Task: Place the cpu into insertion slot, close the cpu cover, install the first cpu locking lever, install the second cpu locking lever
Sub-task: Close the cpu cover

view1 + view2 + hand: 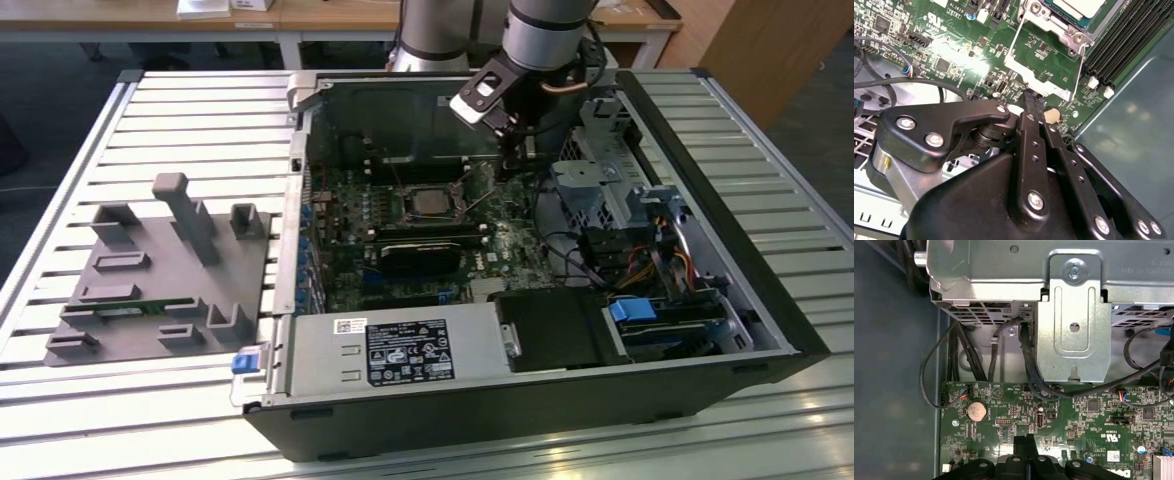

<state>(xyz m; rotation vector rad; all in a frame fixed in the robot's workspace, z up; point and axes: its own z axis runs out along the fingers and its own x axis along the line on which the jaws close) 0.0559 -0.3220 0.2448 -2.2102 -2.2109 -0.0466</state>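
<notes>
The cpu (431, 203), with its silver-grey top (1074, 6), lies in the insertion slot (406, 208) on the green board inside the open computer case. The cpu cover (1049, 86), a silver frame with a square cut-out, is swung open away from the slot toward my gripper. My gripper (514, 170) hangs over the board at the exterior view's right of the slot. Its black fingertips (1034, 102) are pressed together just at the cover's outer edge, with nothing seen between them. In the first wrist view the gripper (1026, 440) points down at the board near a coin battery (976, 411).
Long black memory slots (1124, 45) run beside the socket. A black finned block (424, 250) sits in front of it. A metal drive cage (1069, 315) with dark cables (1029, 370) stands close to the gripper. A grey fixture (160, 270) lies on the slatted table.
</notes>
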